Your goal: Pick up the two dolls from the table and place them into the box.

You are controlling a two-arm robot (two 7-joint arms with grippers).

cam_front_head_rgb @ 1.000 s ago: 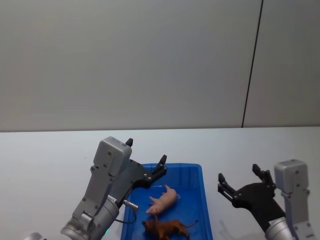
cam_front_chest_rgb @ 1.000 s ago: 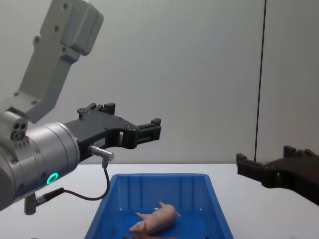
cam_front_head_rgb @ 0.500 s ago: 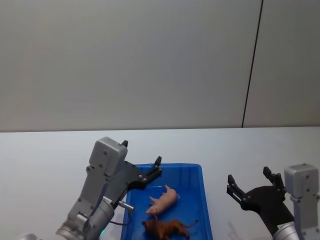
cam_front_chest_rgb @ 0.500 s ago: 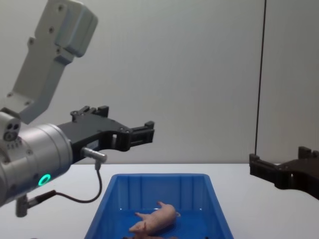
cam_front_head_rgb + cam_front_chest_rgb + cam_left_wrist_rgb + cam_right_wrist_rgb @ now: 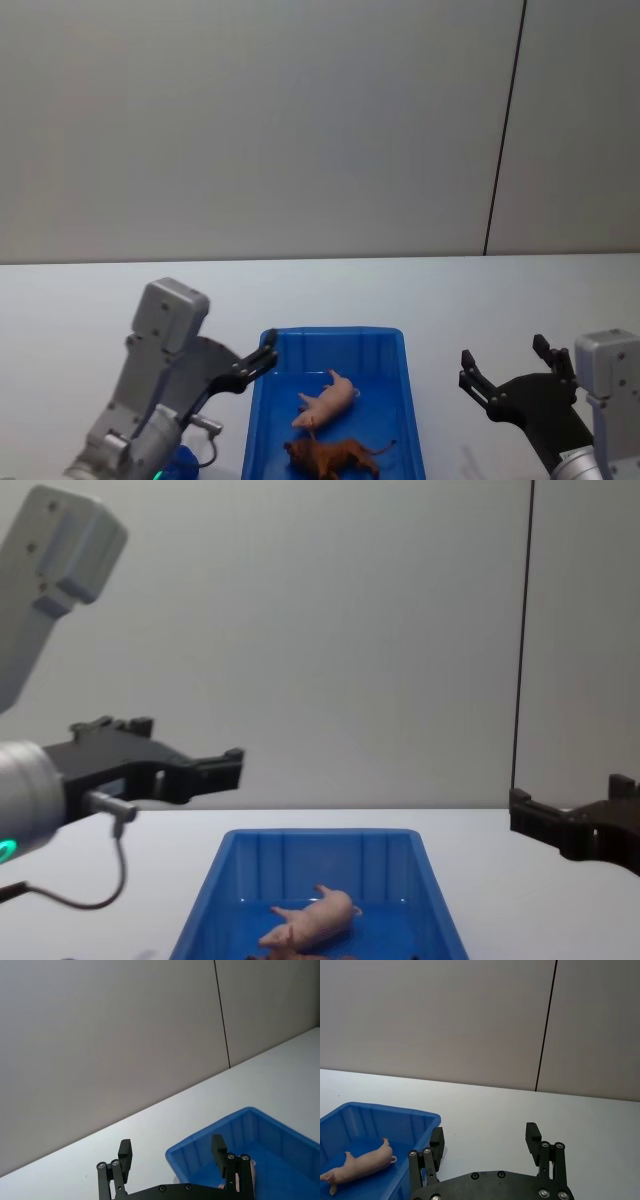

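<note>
The pink pig (image 5: pixel 327 402) and the brown toy animal (image 5: pixel 335 456) are lying inside the blue box (image 5: pixel 330 333) on the desk (image 5: pixel 80 300), while the left hand (image 5: pixel 171 1147) and the right hand (image 5: pixel 504 352) are hovering on either side, fingers apart.

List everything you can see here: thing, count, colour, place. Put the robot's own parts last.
box: one, blue, on the table in front of the robot
pig: one, pale pink, lying inside the box
toy animal: one, orange-brown, inside the box, nearer the robot than the pig
table: one, white, under everything
wall: one, grey, behind the table, with a dark vertical seam
left gripper: one, black, open and empty, by the box's left edge
right gripper: one, black, open and empty, above the table right of the box
</note>
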